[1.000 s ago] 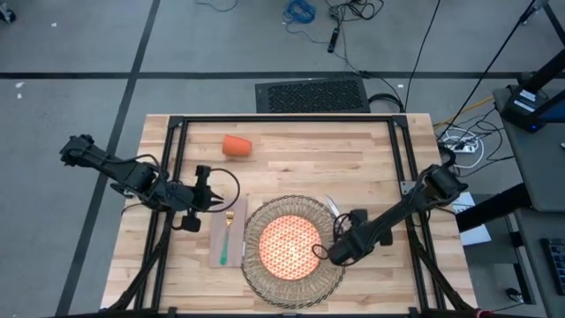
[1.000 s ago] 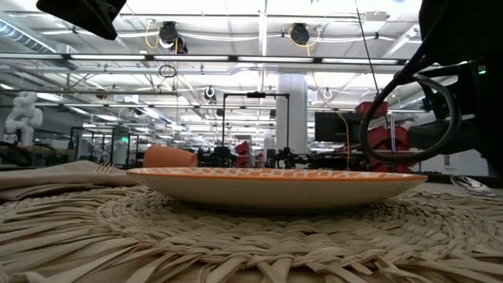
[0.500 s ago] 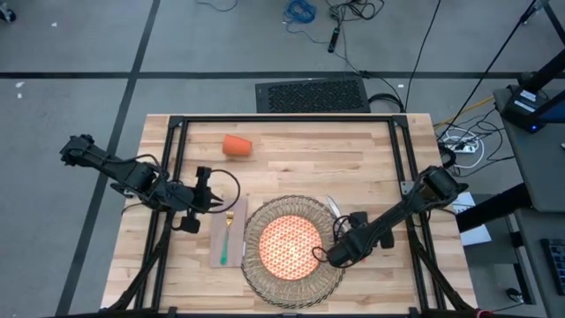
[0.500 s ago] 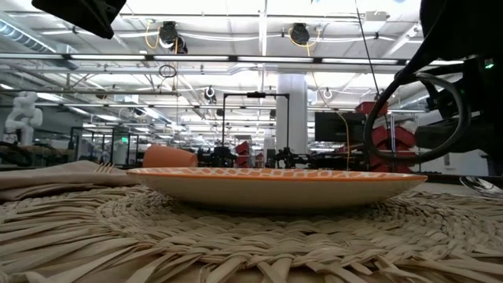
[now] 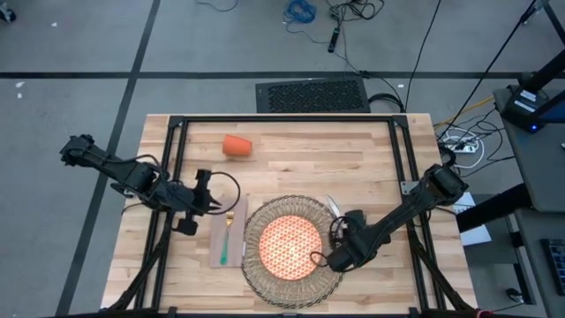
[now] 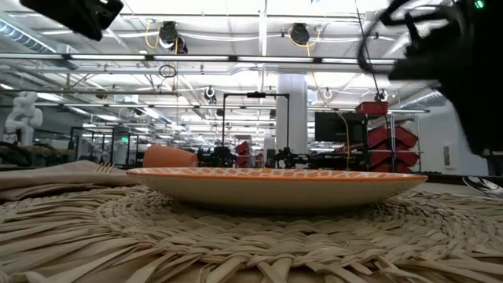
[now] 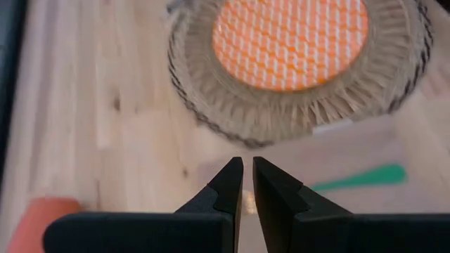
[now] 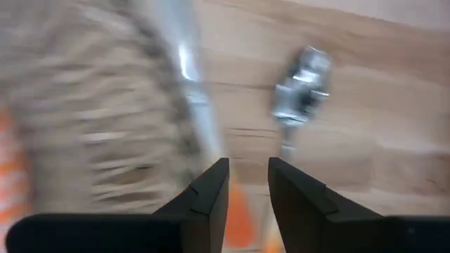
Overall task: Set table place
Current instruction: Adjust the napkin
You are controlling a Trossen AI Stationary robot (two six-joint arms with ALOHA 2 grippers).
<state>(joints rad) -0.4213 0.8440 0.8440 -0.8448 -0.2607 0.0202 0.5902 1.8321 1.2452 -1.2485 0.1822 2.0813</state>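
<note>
Here the right gripper (image 5: 357, 232) hangs at the plate's (image 5: 289, 245) right edge, fingers (image 8: 207, 190) slightly apart and empty above the knife and spoon (image 8: 302, 91). The left gripper (image 5: 208, 200), fingers nearly closed and empty, waits left of the plate. Cutlery looks thin, stiff and slippery; better to pinch the handles.
</note>
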